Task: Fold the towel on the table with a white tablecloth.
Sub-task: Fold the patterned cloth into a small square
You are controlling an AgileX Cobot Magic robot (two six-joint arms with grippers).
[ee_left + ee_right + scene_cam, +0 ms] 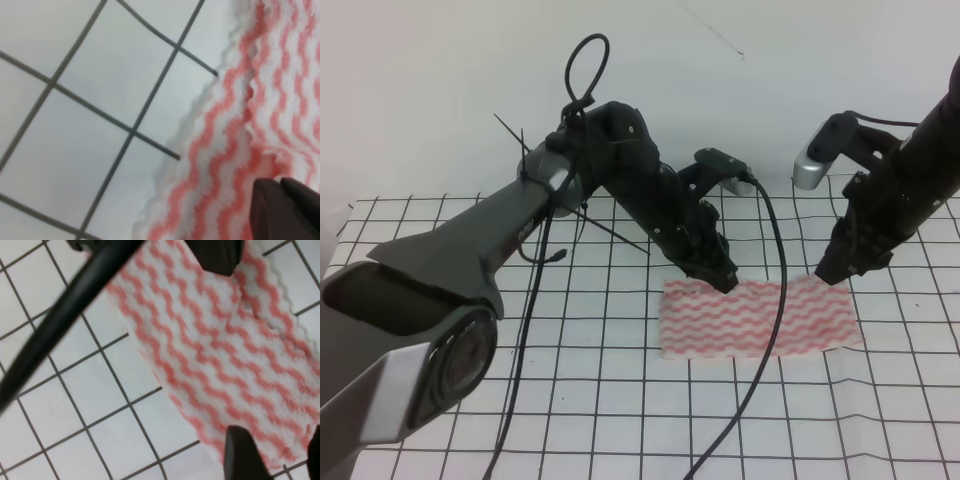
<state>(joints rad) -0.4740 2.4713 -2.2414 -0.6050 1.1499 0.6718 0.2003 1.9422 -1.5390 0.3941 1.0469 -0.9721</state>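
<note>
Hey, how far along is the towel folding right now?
Folded over once: the towel lies flat in two layers on the tablecloth. In hand: the left end effector is down at the towel's far left edge, the right end effector at its far right corner. Whether either has gripped is unclear. Any further folding is all left.

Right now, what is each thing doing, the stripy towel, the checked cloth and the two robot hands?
towel: lying flat, folded over once.
white tablecloth: spread over the table, slightly wrinkled.
left gripper: down at the towel's far edge; open or shut, cannot tell.
right gripper: down at the towel's far right corner, fingers apart.
</note>
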